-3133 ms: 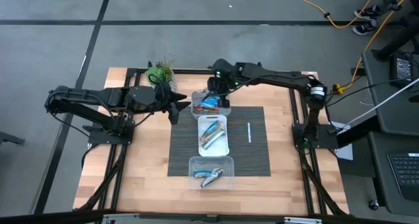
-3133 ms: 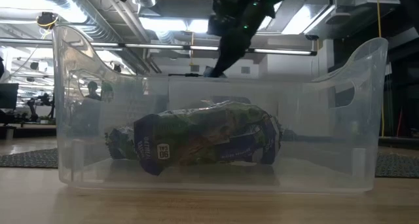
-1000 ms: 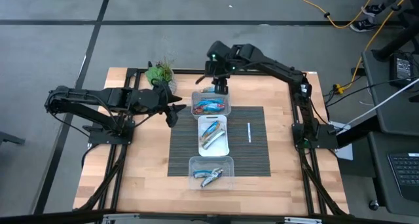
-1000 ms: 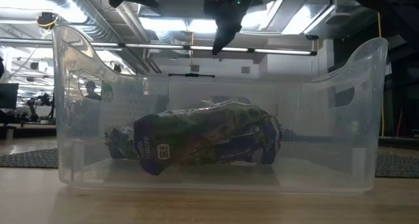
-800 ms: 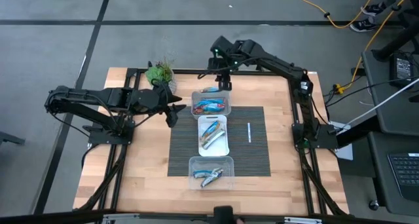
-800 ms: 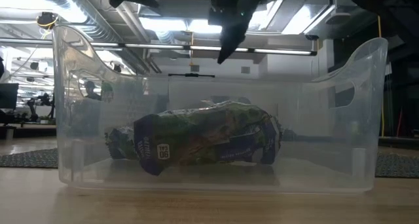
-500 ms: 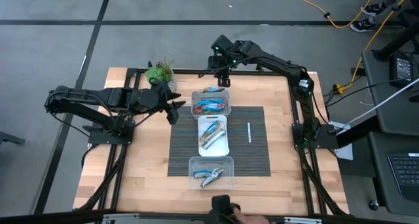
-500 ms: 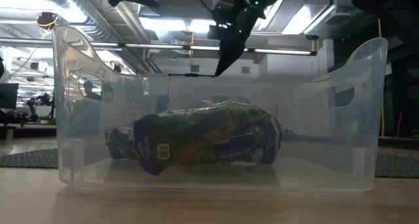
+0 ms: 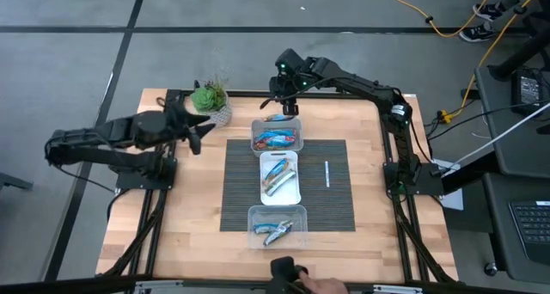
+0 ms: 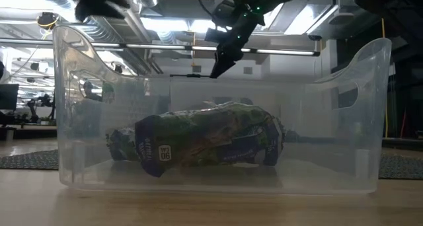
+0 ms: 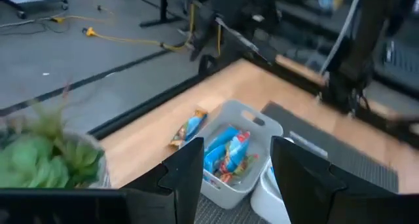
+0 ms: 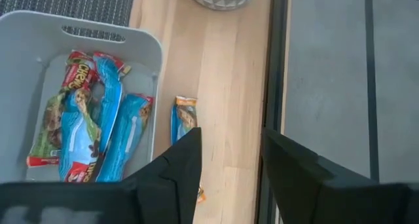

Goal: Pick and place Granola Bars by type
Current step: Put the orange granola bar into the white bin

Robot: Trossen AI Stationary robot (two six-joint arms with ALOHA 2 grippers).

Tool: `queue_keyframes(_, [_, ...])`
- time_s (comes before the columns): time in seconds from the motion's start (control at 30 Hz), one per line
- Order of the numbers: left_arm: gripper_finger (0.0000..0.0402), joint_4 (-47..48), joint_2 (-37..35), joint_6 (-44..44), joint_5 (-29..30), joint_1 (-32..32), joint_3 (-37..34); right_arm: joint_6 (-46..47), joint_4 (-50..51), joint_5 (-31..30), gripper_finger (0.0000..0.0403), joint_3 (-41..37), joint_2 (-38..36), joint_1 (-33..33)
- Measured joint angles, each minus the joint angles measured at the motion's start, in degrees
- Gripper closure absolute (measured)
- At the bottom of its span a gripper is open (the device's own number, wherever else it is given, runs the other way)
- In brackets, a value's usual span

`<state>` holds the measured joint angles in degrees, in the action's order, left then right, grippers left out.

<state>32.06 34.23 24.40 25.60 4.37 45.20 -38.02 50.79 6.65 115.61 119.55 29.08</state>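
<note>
Granola bars in blue and red wrappers fill the far tub (image 9: 278,139), which also shows in the left wrist view (image 11: 229,155) and the right wrist view (image 12: 85,126). More bars lie in the middle tub (image 9: 280,175) and the near tub (image 9: 277,227). One loose bar (image 12: 184,119) lies flat on the wood just beyond the far tub (image 9: 277,118). My right gripper (image 9: 288,105) hangs open above that loose bar, pointing steeply down (image 12: 229,165). My left gripper (image 9: 196,142) is open at the table's left, well back from the tubs (image 11: 236,175).
A potted plant (image 9: 209,98) stands at the far left corner of the table. A thin white stick (image 9: 326,174) lies on the dark mat (image 9: 241,191) right of the middle tub. A person's hand (image 9: 296,275) shows at the near edge.
My left gripper has drawn back toward the table's left edge, away from the far tub, staying open. My right gripper has moved over the loose bar near the far edge and has opened. A person's hand has come in at the near edge.
</note>
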Motion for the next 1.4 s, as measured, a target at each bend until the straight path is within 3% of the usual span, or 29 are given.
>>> queue_keyframes(0.2, [0.0233, -7.6, -13.7, 8.3, 6.4, 0.2, -16.1, 0.0, -0.1, 0.1, 0.0243, 0.0, 0.0, 0.0])
queue_keyframes(0.37, [0.0233, -9.5, -20.1, 15.0, 6.2, 0.2, -28.3, 0.0, 0.0, 0.1, 0.0243, 0.0, 0.0, 0.0])
queue_keyframes(0.6, [0.0233, -10.5, -21.1, 32.4, 0.2, 0.2, -38.5, 0.7, -0.1, 0.1, 0.0243, 0.0, 0.0, -0.1])
queue_keyframes(0.7, [0.0233, -15.9, -20.2, 25.2, -1.2, -0.2, -39.1, 0.8, -0.1, 0.1, 0.0243, 0.0, 0.0, -0.3])
queue_keyframes(0.8, [0.0233, -28.3, -20.7, 10.6, -3.8, -1.4, -40.5, 0.9, 0.0, 0.1, 0.0243, 0.0, 0.0, -0.6])
queue_keyframes(0.93, [0.0233, -42.7, -23.1, 1.0, -6.5, -1.8, -44.7, 2.2, 0.1, 0.1, 0.0243, 0.0, 0.0, -1.2])
queue_keyframes(1.07, [0.0233, -41.7, -26.2, -1.6, -9.6, -1.7, -44.7, 2.3, 0.3, 0.0, 0.0243, 0.0, 0.0, -2.1])
queue_keyframes(1.23, [0.0233, -44.6, -30.8, -6.0, -24.4, -1.8, -44.7, 2.3, 0.5, 0.0, 0.0243, 0.0, 0.0, -2.8])
queue_keyframes(1.3, [0.0233, -40.7, -32.5, -6.6, -29.9, -1.8, -44.7, 2.3, 0.5, 0.0, 0.0243, 0.0, 0.0, -3.0])
queue_keyframes(1.4, [0.0233, -33.7, -34.0, -5.3, -30.8, -1.8, -44.7, 2.2, 0.5, 0.0, 0.0243, 0.0, 0.0, -2.9])
